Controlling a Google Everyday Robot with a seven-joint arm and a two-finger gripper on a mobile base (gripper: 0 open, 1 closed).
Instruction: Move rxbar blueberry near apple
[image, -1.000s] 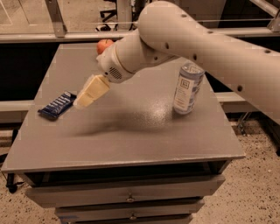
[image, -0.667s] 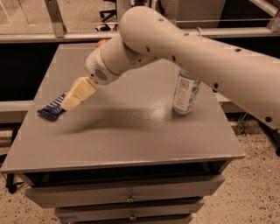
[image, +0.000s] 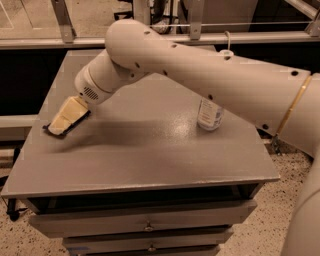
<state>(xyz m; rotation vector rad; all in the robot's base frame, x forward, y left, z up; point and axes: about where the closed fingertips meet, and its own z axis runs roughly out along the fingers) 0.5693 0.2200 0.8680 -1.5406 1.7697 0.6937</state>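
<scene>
My gripper (image: 64, 120) is at the left edge of the grey table (image: 150, 150), lowered right onto the rxbar blueberry (image: 52, 132). Only a thin dark rim of the bar shows around and under the gripper's pale tip. The bar lies flat on the table near its left edge. The apple is hidden behind my arm (image: 200, 65), which crosses the far half of the table from the right.
A blue-and-white drink can stands on the right part of the table, partly covered by my arm. The table has drawers below its front edge (image: 150, 227). A metal rail runs behind the table.
My gripper has swung left and down from above the table's middle onto the bar, which it now covers. My arm now hides the apple at the far edge.
</scene>
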